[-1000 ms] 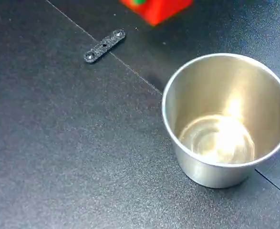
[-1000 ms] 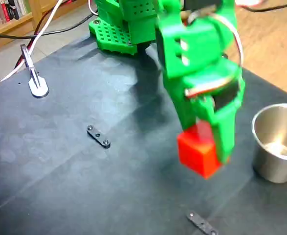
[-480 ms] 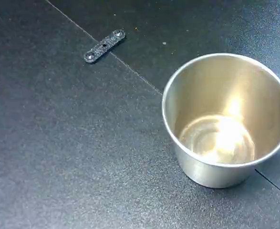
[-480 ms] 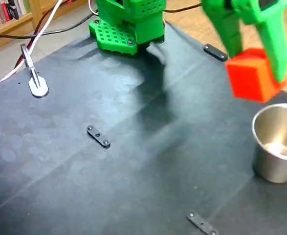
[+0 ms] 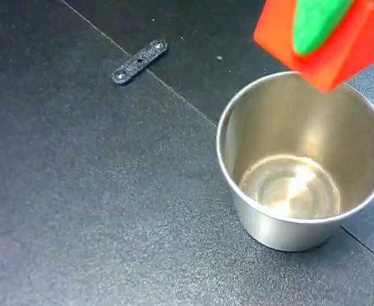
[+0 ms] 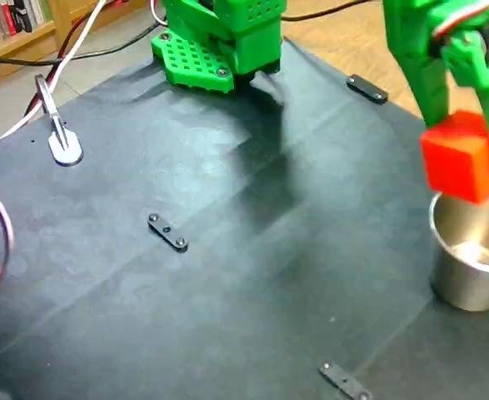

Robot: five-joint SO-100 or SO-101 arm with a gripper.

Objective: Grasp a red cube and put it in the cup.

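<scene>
One red cube, pinched by the green gripper above the cup, needs centring over the rim before release.

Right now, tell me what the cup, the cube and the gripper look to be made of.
The cup looks like polished stainless steel: its inside mirrors light. The red cube has plain, smooth, matte faces, probably plastic, though the material is uncertain. The gripper, shut on the cube, looks like green printed plastic, judging by its uniform colour and blocky shape.

no readable text, labels or numbers
</scene>
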